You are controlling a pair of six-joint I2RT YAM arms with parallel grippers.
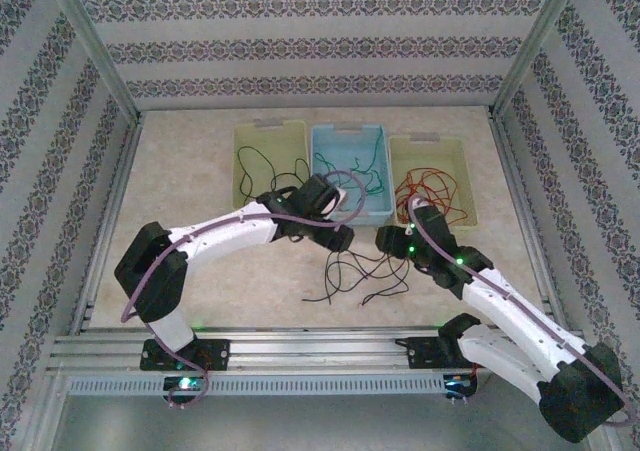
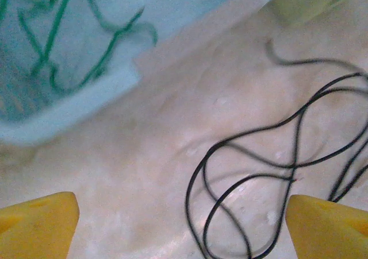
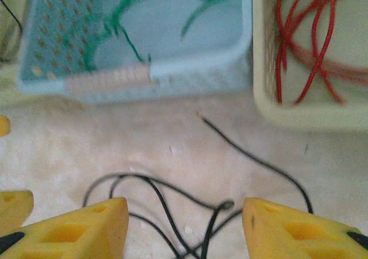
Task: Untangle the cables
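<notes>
Table (image 1: 250, 271): pale marbled surface, with three bins in one row at the far side. Both arms reach in from the near edge.
Left bin (image 1: 270, 124): pale yellow, and a few binned black cables (image 1: 262, 166) lie inside it.
Blue bin (image 1: 348, 128): the middle one of the row. Green cables (image 1: 372, 176) curl on its floor, all of them inside its walls.
Right bin (image 1: 428, 139): pale yellow, holding red cables (image 1: 432, 186) in a loose heap.
Loose black cables (image 1: 360, 271): on the bare table in front of the blue bin, between the bins and the arm bases. Several thin loops cross one over another, so they are tangled. One end points toward the gap between the blue bin and the right bin.
Left gripper (image 2: 181, 230): yellow fingers spread wide with nothing between them. It is above the table, just in front of the near corner of the blue bin. The black loops lie below it, more to the side of its right finger.
Right gripper (image 3: 184, 230): fingers are apart. Some strands of the loose black cables run on the table between the two fingers. I cannot tell if a finger touches them.
Both grippers: in the top view they are near each other, over the far part of the black tangle.
</notes>
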